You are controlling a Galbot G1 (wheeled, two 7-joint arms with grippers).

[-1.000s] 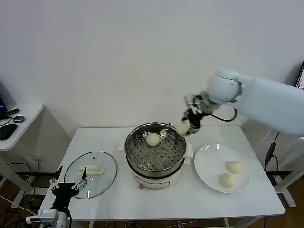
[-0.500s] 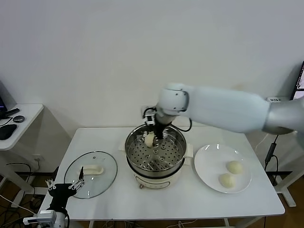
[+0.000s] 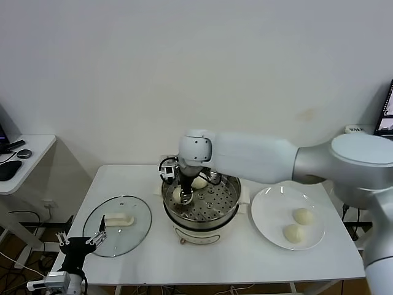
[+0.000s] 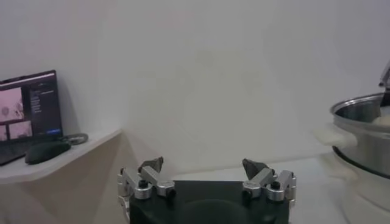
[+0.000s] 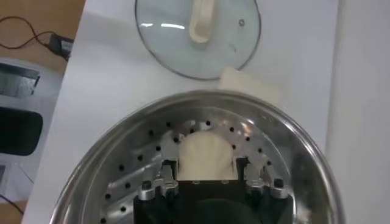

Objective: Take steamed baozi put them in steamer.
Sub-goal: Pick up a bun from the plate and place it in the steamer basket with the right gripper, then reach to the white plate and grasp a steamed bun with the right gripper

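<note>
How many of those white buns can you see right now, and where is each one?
4. Two baozi lie on the white plate, one at and one at. One sits in the steamer, and one is between the right gripper fingers over its tray.

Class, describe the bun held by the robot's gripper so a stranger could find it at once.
Start at the steel steamer mid-table. On its perforated tray lie two buns; take the bun at the side nearer the glass lid. Unlike the other bun, it sits between the right gripper's fingers.
</note>
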